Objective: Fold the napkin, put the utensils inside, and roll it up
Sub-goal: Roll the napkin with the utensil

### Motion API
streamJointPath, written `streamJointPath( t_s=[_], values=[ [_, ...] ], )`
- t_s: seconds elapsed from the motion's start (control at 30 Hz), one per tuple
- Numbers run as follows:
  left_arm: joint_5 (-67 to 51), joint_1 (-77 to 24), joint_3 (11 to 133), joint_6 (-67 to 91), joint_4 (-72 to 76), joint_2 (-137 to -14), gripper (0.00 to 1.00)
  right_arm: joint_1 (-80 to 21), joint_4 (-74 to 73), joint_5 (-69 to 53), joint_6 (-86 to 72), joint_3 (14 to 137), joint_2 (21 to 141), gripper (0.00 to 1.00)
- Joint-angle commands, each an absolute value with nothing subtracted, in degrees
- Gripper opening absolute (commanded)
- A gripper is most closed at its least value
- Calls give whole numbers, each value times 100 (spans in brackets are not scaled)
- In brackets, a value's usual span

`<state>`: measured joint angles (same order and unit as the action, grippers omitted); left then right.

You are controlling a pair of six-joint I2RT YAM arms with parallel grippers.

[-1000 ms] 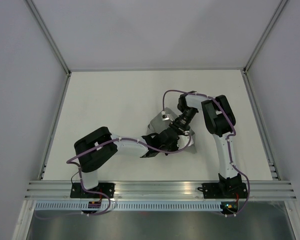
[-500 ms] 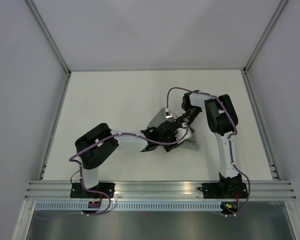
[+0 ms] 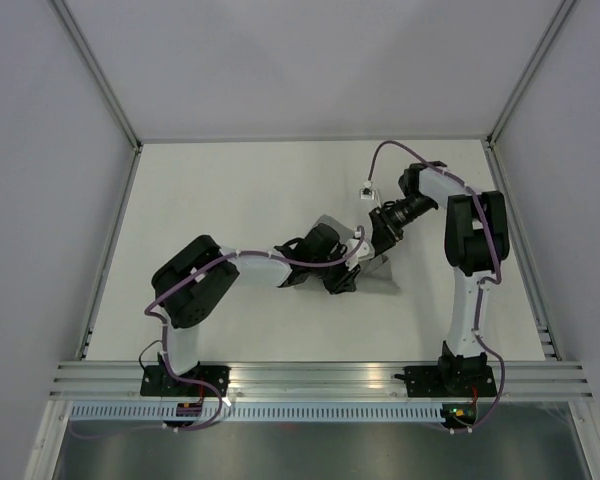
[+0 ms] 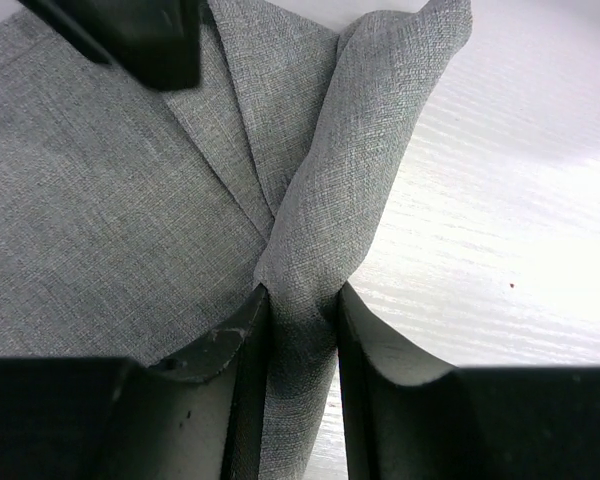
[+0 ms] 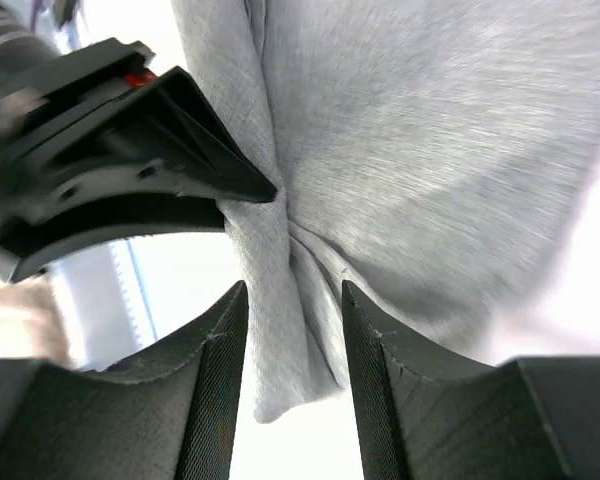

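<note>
The grey napkin (image 4: 100, 200) lies mid-table, with one edge rolled into a thick fold (image 4: 365, 150). My left gripper (image 4: 302, 300) is shut on that rolled fold, both fingers pressed against the cloth. In the top view the napkin (image 3: 382, 278) shows only in patches beside the left gripper (image 3: 342, 276). My right gripper (image 5: 293, 290) is open, and the rolled end of the napkin (image 5: 280, 330) hangs loose between its fingers. It sits just beyond the left gripper (image 5: 130, 170) and appears in the top view as the right gripper (image 3: 382, 236). The utensils are hidden.
The white table (image 3: 230, 200) is bounded by a metal frame rail (image 3: 310, 375) at the near edge and by grey walls on the other three sides. The two arms meet over the cloth right of centre.
The right gripper's jaws have spread, and the right arm has swung back toward the far right. The left gripper has shifted slightly right and still holds the roll.
</note>
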<state>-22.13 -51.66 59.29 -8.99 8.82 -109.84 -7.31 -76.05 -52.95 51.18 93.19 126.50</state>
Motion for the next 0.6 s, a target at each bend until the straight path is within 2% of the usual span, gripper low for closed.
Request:
streamJointPath(
  t_s=[0.0,0.2,0.33,0.47,0.57],
  values=[
    [-2802,-4897,5792,-642,-579,-11583,2,-572,-6735,-5669,5073,8975,11702,49],
    [-3866,-4466,6161,-545,-1036,-11953,2,-536,-4310,-4791,4456,7210,9945,53],
    [-4324,-4316,6459,-501,-1247,-12295,2,-738,-3001,-4159,4648,6023,8914,55],
    [-4622,-4228,6679,-484,-1441,-12532,2,-1361,-2041,-3168,4860,4584,7808,59],
    [-4711,-4192,6776,-475,-1503,-12664,2,-1976,-1530,-2822,4966,3905,7445,62]
  ],
)
